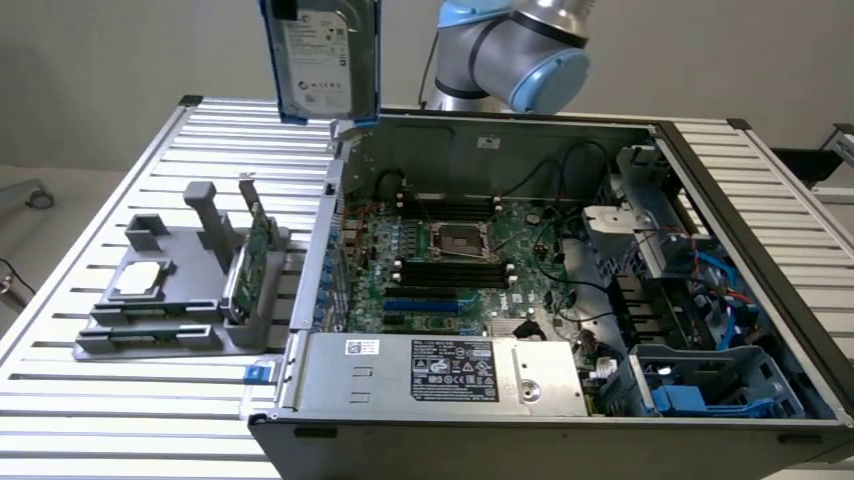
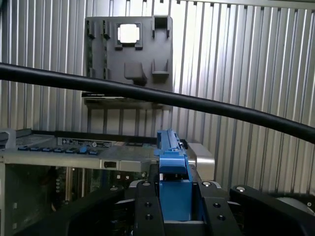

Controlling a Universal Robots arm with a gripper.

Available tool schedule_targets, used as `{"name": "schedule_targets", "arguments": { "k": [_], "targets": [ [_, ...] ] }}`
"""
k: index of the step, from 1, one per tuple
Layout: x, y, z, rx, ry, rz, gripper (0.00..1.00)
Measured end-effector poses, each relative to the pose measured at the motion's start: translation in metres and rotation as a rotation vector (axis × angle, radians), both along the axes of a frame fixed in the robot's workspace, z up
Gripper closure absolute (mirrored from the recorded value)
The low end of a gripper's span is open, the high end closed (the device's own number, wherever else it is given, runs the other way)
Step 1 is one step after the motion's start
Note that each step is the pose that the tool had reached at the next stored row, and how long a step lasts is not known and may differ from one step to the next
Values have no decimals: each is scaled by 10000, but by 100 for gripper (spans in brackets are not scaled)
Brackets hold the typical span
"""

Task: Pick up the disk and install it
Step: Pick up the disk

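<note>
The disk [image 1: 320, 60] hangs upright high above the slatted table, over the far left corner of the open computer case [image 1: 534, 270] in the exterior view. It is silver-grey with a white label and blue rails at its sides. In the wrist view its blue rail [image 2: 174, 172] stands edge-on between the black fingers [image 2: 147, 211] of my gripper [image 2: 175, 199], which is shut on it. The case's edge and the table lie far below the disk.
A grey fixture tray [image 1: 174, 300] on the table at the exterior view's left carries a small silver chip [image 1: 140, 280] and an upright green card [image 1: 247, 265]. Blue drive bays [image 1: 707, 385] sit in the case's near right corner. A black cable [image 2: 157, 96] crosses the wrist view.
</note>
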State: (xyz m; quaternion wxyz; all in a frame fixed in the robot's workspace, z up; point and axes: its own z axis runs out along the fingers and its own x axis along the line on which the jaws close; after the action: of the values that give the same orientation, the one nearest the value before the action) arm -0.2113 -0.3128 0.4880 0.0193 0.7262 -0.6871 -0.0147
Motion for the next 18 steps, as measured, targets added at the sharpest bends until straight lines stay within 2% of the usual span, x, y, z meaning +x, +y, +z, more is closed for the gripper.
{"name": "schedule_targets", "arguments": {
  "k": [3,9,18],
  "targets": [
    [135,-9,4,0,52,0,67],
    [409,-36,4,0,95,0,67],
    [818,-174,-10,1,95,-1,67]
  ]
}}
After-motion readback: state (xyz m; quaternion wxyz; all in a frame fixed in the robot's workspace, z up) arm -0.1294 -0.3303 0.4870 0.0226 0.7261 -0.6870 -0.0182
